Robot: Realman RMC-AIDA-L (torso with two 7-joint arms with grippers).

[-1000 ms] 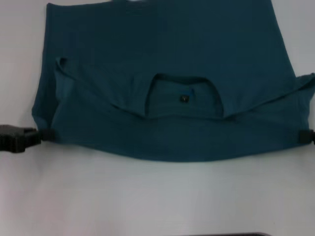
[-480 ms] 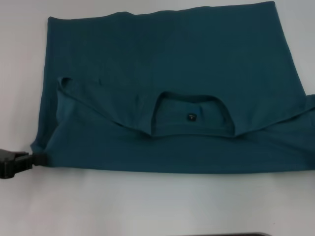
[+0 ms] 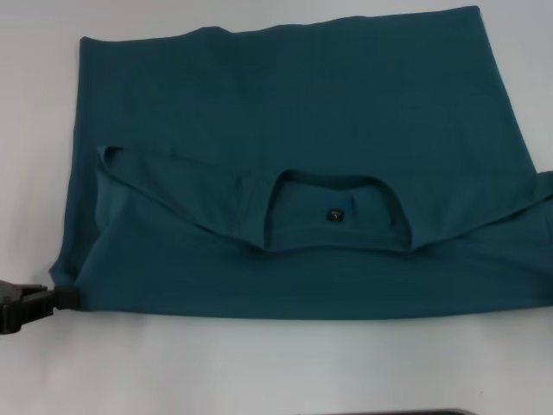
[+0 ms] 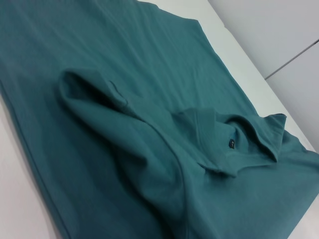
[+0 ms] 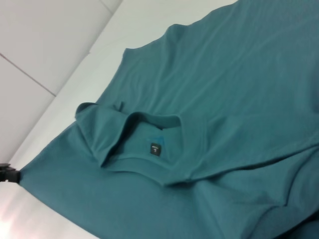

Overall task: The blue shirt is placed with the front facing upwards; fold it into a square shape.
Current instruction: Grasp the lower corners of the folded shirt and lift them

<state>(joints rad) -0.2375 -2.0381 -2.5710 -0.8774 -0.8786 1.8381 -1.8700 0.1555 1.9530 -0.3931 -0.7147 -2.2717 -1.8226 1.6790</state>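
Left tool is clenched on the shirt at its near left corner; the cloth's long axis runs sideways; right tool unseen.

The blue shirt ran off the head view at 3 o'clock, hiding its right corner and the right gripper. The left gripper, at 8 o'clock, was mostly cropped. The chest lettering lay hidden.
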